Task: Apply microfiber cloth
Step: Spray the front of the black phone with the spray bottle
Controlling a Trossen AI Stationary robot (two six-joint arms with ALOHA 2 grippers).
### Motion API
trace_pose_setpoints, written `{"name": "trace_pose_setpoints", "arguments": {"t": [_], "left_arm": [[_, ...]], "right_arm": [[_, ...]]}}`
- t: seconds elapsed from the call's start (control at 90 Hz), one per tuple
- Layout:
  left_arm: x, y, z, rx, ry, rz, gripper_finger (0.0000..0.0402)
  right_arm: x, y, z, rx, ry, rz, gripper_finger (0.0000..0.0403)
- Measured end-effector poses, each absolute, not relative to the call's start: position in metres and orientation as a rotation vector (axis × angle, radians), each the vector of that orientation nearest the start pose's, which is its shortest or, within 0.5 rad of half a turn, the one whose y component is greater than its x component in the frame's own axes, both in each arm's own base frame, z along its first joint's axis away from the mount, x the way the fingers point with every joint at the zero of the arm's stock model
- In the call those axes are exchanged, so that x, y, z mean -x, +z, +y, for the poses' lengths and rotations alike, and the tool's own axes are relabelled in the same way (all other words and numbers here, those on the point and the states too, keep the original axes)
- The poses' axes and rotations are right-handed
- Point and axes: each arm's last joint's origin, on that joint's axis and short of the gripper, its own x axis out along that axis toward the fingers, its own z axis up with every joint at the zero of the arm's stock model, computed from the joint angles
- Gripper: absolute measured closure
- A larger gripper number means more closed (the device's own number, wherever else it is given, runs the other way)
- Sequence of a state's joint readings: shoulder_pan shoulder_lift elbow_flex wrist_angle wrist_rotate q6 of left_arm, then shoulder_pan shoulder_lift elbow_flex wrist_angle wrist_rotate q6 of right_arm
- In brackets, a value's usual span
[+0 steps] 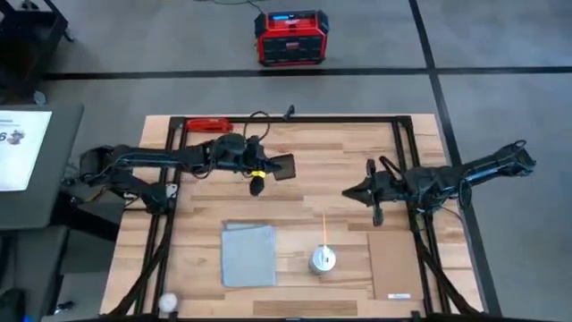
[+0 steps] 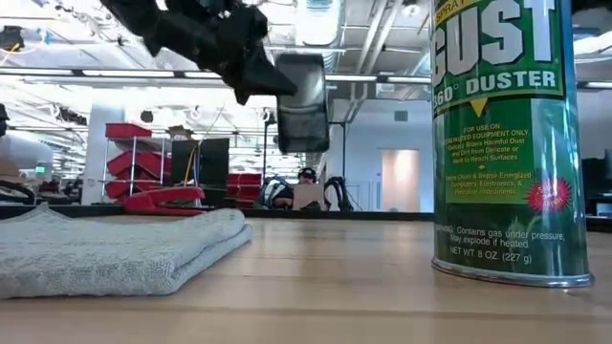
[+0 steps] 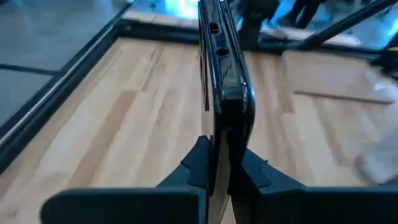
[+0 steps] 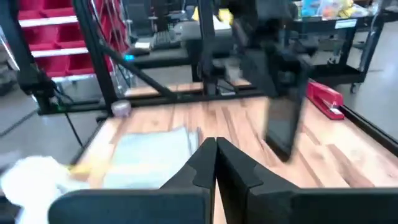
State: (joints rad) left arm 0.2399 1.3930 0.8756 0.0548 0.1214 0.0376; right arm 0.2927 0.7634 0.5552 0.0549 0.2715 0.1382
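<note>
Left gripper [image 1: 273, 167] clamps phone [image 1: 284, 166] aloft; right gripper [image 1: 350, 192] closed, empty. Microfiber cloth [image 1: 248, 254] lies folded, untouched — wiping not begun.

Bright, even overhead light from ceiling strip lights [image 2: 143, 72] casts soft shadows on the table [image 1: 340, 161]. Both wrist views are blurred; the duster can [image 2: 507, 143] looms close in the low view.

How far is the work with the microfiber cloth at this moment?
Done: the left gripper has the black phone lifted above the table. In hand: nothing with the cloth; the right gripper is shut, empty, in mid-air. Left: the folded microfiber cloth lies untouched beside the duster can.
</note>
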Motion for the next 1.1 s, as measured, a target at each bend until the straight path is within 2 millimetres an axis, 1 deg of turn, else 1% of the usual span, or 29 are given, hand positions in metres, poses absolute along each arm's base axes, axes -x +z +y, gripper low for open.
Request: {"name": "trace_pose_setpoints", "arguments": {"t": [0.078, 0.222, 0.3, 0.356, 0.478, 0.578, 0.689, 0.756, 0.867, 1.022, 1.1], "left_arm": [[-0.307, 0.249, 0.071, 0.013, 0.086, 0.499, 0.0395], [-0.327, 0.251, 0.076, -0.024, 0.050, 0.496, 0.0395], [-0.333, 0.249, 0.077, -0.034, 0.043, 0.501, 0.0395], [-0.334, 0.249, 0.077, -0.030, 0.036, 0.506, 0.0395], [-0.334, 0.249, 0.075, -0.028, 0.020, 0.506, 0.0395], [-0.334, 0.252, 0.073, -0.042, 0.013, 0.492, 0.0395], [-0.334, 0.252, 0.072, -0.044, 0.012, 0.493, 0.0395], [-0.335, 0.250, 0.073, -0.045, 0.013, 0.493, 0.0395], [-0.338, 0.250, 0.076, -0.065, 0.016, 0.467, 0.0395], [-0.345, 0.246, 0.082, -0.071, -0.020, 0.444, 0.0395], [-0.347, 0.245, 0.085, -0.078, -0.019, 0.444, 0.0395]], "right_arm": [[-0.178, 0.285, 0.050, -0.072, 0.015, 0.207, 0.0403], [-0.191, 0.295, 0.064, -0.036, 0.019, 0.311, 0.0403], [-0.198, 0.291, 0.073, -0.022, 0.038, 0.385, 0.0403], [-0.199, 0.288, 0.079, -0.031, 0.052, 0.433, 0.0403], [-0.192, 0.274, 0.091, -0.074, 0.039, 0.548, 0.0403], [-0.186, 0.264, 0.100, -0.129, 0.037, 0.610, 0.0403], [-0.185, 0.264, 0.110, -0.144, 0.054, 0.588, 0.0403], [-0.187, 0.268, 0.113, -0.145, 0.060, 0.549, 0.0403], [-0.190, 0.280, 0.114, -0.145, 0.070, 0.490, 0.0403], [-0.197, 0.305, 0.113, -0.141, 0.099, 0.416, 0.0403], [-0.202, 0.308, 0.114, -0.135, 0.112, 0.427, 0.0403]]}}
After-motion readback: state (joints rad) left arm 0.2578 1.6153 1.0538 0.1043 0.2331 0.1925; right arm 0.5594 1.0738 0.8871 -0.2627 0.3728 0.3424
